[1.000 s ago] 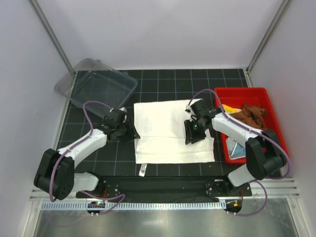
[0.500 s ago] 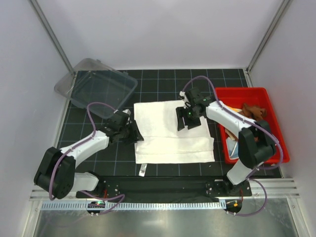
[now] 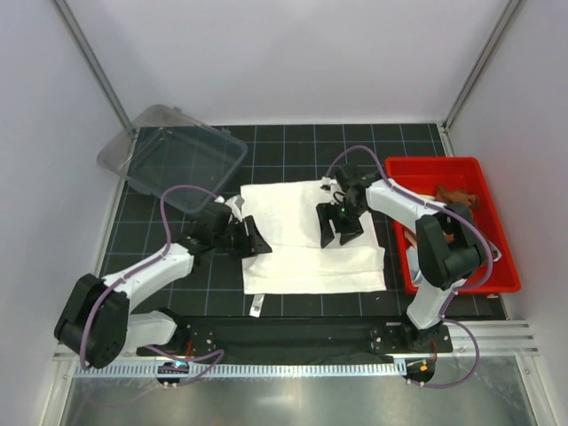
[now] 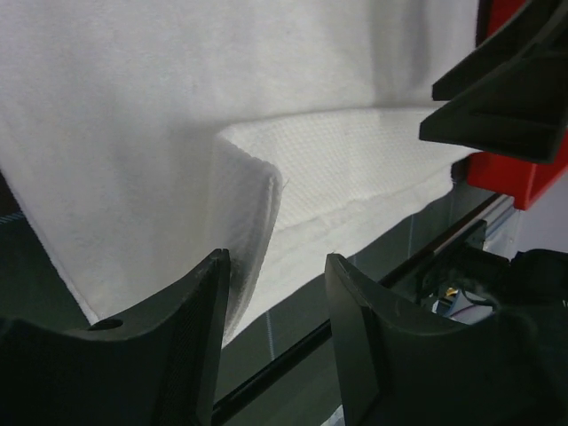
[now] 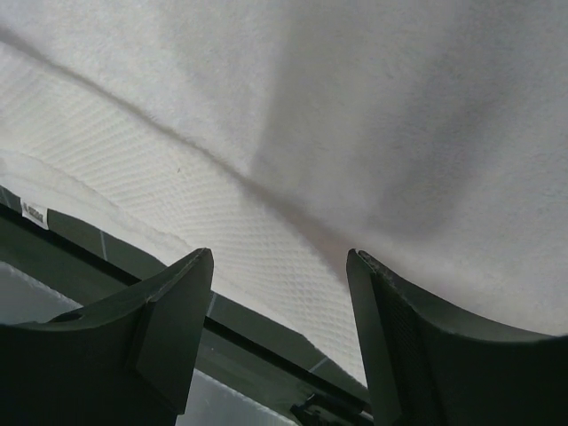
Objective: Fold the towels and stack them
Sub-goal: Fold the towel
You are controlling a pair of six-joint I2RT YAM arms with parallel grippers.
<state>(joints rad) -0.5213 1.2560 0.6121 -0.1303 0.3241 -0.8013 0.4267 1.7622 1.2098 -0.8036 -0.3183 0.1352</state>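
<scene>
Left gripper [image 3: 256, 241] spread astride towel's [image 3: 302, 262] left edge; right gripper [image 3: 340, 234] spread, empty, over towel's middle. Best pinch both layers.

Top-view illumination is bright, even and diffuse from above, and shadows are soft and short. The cream-white towel [image 3: 302, 257] approaches overexposure, which flattens its texture. In both wrist views the fingers [image 4: 169, 346] are dark, underexposed and slightly soft.

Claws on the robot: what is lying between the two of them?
The white towel lies between the left claw and the right claw, partly folded on the table. The top view shows it.
</scene>
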